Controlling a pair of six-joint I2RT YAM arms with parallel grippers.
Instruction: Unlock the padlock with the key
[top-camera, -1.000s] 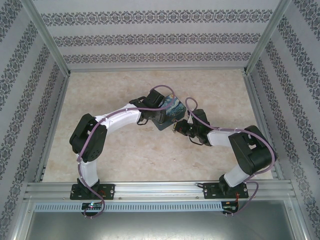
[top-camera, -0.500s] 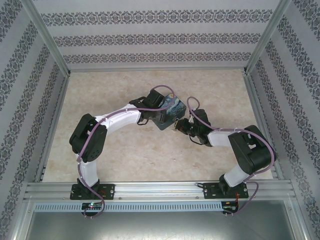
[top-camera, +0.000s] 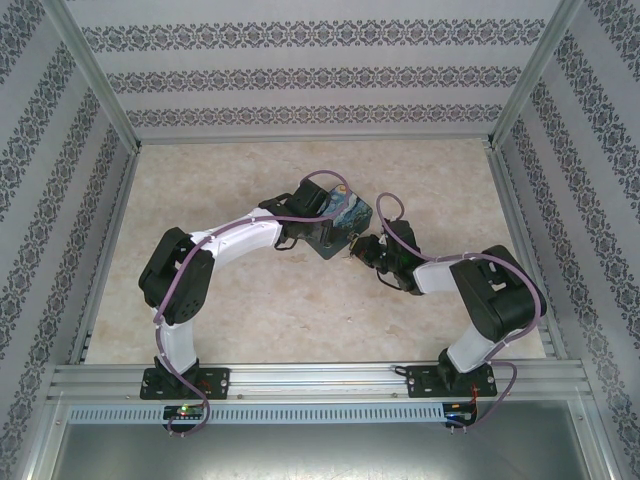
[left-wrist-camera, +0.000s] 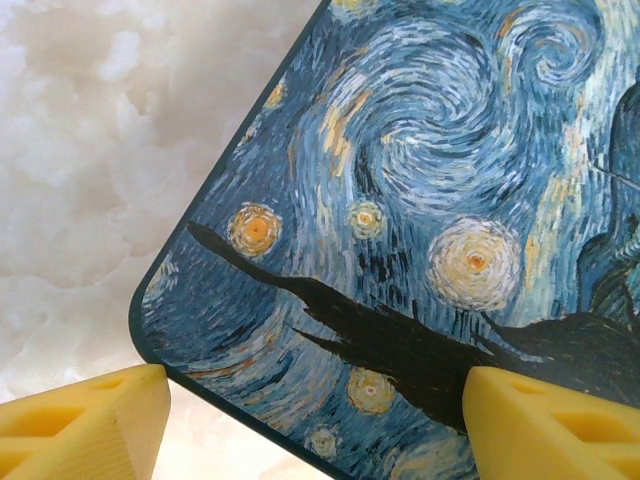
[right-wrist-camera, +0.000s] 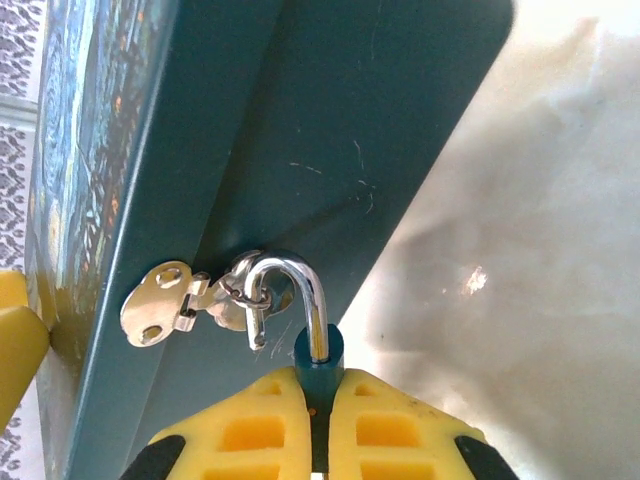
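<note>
The padlock's teal body (right-wrist-camera: 320, 358) is pinched between the yellow fingers of my right gripper (right-wrist-camera: 318, 395), which is shut on it. Its silvery shackle (right-wrist-camera: 298, 274) arches up from the body and passes through the ring of the box's metal hasp (right-wrist-camera: 160, 305). The shackle's other end hangs free beside that ring. The key is out of view. My left gripper (left-wrist-camera: 315, 400) stands open over the starry-night lid of the box (left-wrist-camera: 400, 200), one fingertip (left-wrist-camera: 110, 420) at the lid's corner edge. In the top view both grippers meet at the box (top-camera: 347, 214) mid-table.
The box's plain teal side (right-wrist-camera: 330, 120) faces my right wrist camera, with a yellow finger of the left gripper (right-wrist-camera: 18, 340) against its painted face. Marbled tabletop (top-camera: 250, 310) spreads all round. Patterned walls (top-camera: 60, 180) and metal rails (top-camera: 320, 380) enclose the table.
My right gripper has edged up and right. The box has shifted slightly away with it. The left arm has barely moved.
</note>
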